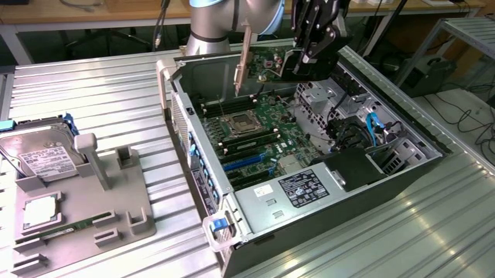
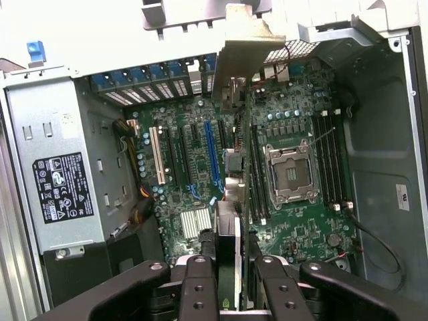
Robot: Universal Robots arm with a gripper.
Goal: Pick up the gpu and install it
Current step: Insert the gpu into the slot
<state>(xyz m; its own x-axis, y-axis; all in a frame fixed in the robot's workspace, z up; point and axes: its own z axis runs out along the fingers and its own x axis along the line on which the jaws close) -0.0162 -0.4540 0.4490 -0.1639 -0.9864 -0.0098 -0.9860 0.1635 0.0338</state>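
Observation:
The gpu [image 1: 269,62] is a green circuit card with a silver bracket [image 1: 244,58] along one end. It hangs upright above the open computer case [image 1: 197,156], over the back of the motherboard [image 1: 259,136]. My gripper [image 1: 303,65] is shut on the card's end away from the bracket. In the wrist view the gpu [image 2: 234,251] shows edge-on as a thin strip between my black fingers [image 2: 199,291], with its bracket [image 2: 242,60] at the far end. Below it lie the CPU socket [image 2: 292,175] and the blue expansion slot [image 2: 212,154].
A power supply [image 1: 303,186] and black cable bundles [image 1: 352,133] fill the case's near end. On the exterior view's left a grey fixture [image 1: 101,191] holds a hard drive [image 1: 45,157], a processor [image 1: 39,211] and a memory stick [image 1: 68,229]. The table is ribbed metal [image 1: 93,98].

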